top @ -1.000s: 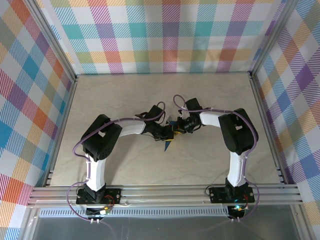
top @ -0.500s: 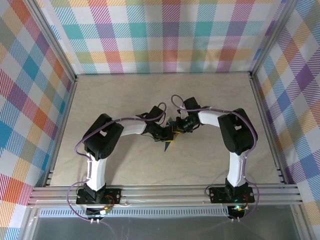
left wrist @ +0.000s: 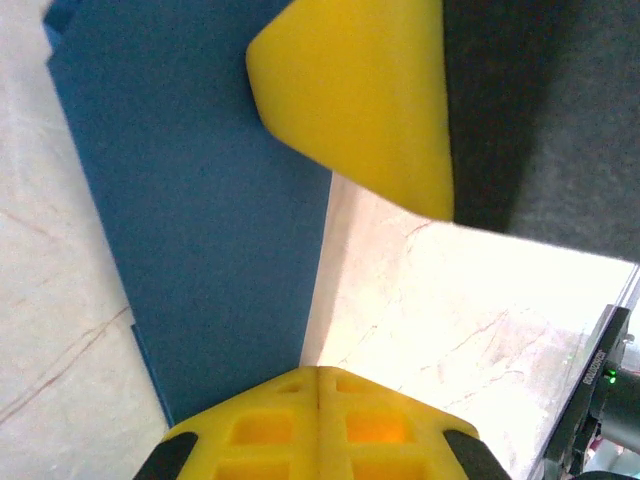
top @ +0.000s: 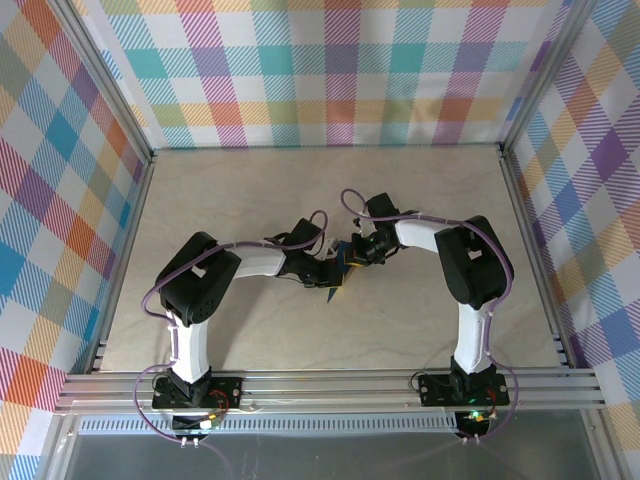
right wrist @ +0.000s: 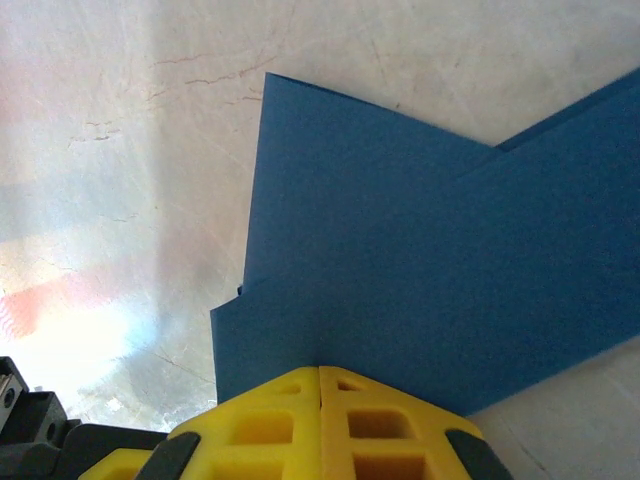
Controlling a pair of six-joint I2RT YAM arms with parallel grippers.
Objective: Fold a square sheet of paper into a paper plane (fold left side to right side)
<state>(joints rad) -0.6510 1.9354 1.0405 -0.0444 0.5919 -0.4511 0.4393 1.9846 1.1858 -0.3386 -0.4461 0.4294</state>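
2 closed grippers meeting at centre frame
my left gripper [top: 328,279] and right gripper [top: 348,262] are both clenched, tips on the folded blue paper [top: 335,293] lying flat on the table [top: 230,190].

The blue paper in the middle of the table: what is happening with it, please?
A robot's two grippers are working on a dark-blue paper lying on the table. The paper is already folded into layers, but it does not look like a finished plane yet. Both are shut and hold nothing: the left gripper has its tip at the paper's edge, and the right gripper has its tip on the paper, apparently pressing it flat.
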